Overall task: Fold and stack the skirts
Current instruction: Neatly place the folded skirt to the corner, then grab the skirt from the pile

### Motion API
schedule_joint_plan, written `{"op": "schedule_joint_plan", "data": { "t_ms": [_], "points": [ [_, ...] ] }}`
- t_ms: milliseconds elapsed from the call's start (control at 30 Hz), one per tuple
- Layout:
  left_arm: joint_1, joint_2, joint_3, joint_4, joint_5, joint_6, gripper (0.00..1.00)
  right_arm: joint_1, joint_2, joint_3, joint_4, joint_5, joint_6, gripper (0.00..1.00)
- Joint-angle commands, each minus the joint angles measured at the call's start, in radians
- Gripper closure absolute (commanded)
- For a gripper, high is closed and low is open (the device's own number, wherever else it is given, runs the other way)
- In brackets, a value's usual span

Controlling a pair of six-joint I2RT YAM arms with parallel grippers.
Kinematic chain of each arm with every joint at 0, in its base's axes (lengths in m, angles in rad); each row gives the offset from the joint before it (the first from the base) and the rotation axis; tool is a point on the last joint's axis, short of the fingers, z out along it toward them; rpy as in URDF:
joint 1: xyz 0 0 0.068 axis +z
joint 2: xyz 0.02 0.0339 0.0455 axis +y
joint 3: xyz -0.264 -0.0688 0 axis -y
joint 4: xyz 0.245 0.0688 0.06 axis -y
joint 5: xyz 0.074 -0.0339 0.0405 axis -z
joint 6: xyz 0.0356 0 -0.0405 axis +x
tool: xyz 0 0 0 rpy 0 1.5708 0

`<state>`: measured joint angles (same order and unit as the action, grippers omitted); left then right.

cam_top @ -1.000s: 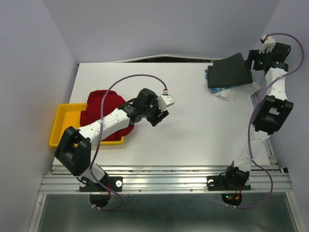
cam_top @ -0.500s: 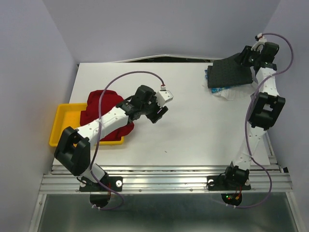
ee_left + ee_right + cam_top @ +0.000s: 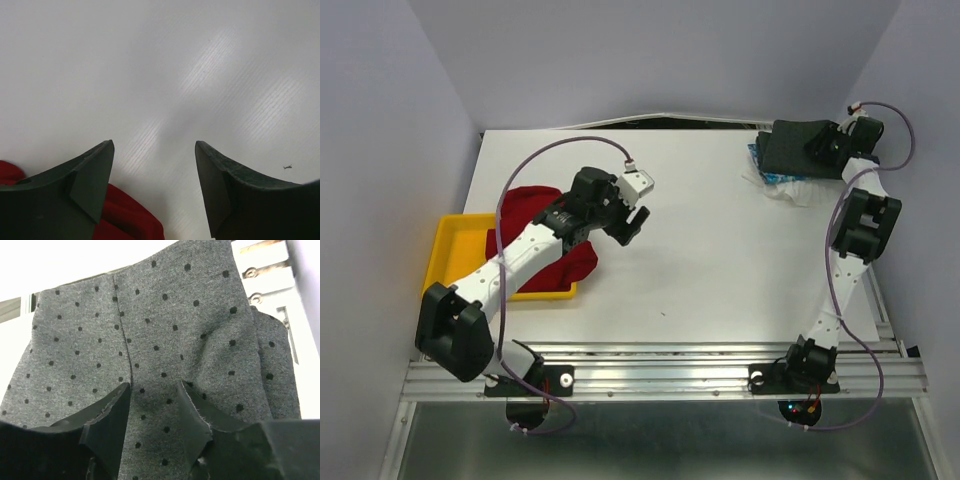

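Left gripper [image 3: 628,222] spread wide, empty, over bare table [image 3: 720,260]; red skirt [image 3: 525,200] just left of it, heaped half on yellow tray [image 3: 445,262]. Right gripper [image 3: 817,148] open over grey dotted skirt [image 3: 785,145]; blue floral skirt [image 3: 782,184] lies directly beneath.

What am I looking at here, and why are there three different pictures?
Two robot arms are bolted at the near edge of a white table. One picture looks down from above. The other two come from small cameras on each arm's wrist. The left pincer hangs open and empty over the table, beside a red skirt that lies partly in a yellow tray. The right pincer is open above a grey dotted skirt at the far right corner, over a blue floral skirt.
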<state>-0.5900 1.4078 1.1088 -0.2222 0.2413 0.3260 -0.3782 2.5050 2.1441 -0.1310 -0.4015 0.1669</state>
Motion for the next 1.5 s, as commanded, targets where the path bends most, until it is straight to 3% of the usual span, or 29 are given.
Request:
{"op": "schedule_joint_plan", "data": {
  "t_ms": [0,67,133,300,367,533,633,700,833,933,1233,1267,1333,1467],
  "points": [
    [0.057,-0.096,-0.012,0.021,-0.005,-0.025,0.07,-0.042,0.011,-0.044,0.039,0.012,0.019,0.41],
    [0.073,-0.105,-0.004,0.017,0.010,-0.044,0.03,-0.042,-0.017,-0.058,0.041,-0.016,0.022,0.39],
    [0.119,-0.115,0.022,0.006,0.027,-0.080,0.03,-0.042,-0.069,-0.067,0.030,-0.068,0.007,0.25],
    [0.248,-0.092,0.115,-0.051,0.050,-0.168,0.03,-0.042,-0.211,-0.078,-0.044,-0.137,-0.052,0.10],
    [0.335,-0.072,0.170,-0.118,0.131,-0.163,0.02,-0.042,-0.274,-0.107,-0.102,-0.163,-0.104,0.00],
    [0.504,-0.122,0.140,-0.183,0.225,-0.075,0.01,0.015,-0.510,-0.220,-0.328,-0.172,-0.311,0.00],
    [0.585,-0.144,0.109,-0.236,0.148,0.030,0.01,0.068,-0.666,-0.357,-0.420,-0.116,-0.508,0.00],
    [0.697,-0.141,0.095,-0.262,0.130,0.120,0.02,0.114,-0.745,-0.485,-0.432,-0.061,-0.567,0.00],
    [0.826,-0.110,0.047,-0.333,0.057,0.295,0.02,0.124,-0.902,-0.657,-0.386,-0.004,-0.514,0.00],
    [0.927,-0.064,0.010,-0.357,0.056,0.399,0.02,0.124,-0.937,-0.679,-0.470,-0.046,-0.515,0.00],
    [0.980,0.163,-0.093,-0.250,0.108,0.453,0.02,0.124,-0.908,-0.658,-0.613,-0.155,-0.477,0.00],
    [0.980,0.180,-0.096,-0.244,0.121,0.453,0.04,0.124,-0.907,-0.644,-0.616,-0.152,-0.475,0.00],
    [0.981,0.212,-0.095,-0.240,0.167,0.452,0.18,0.124,-0.908,-0.639,-0.618,-0.140,-0.477,0.00],
    [0.983,0.205,-0.067,-0.281,0.251,0.453,0.59,0.124,-0.908,-0.619,-0.631,-0.145,-0.478,0.00]
  ]
}}
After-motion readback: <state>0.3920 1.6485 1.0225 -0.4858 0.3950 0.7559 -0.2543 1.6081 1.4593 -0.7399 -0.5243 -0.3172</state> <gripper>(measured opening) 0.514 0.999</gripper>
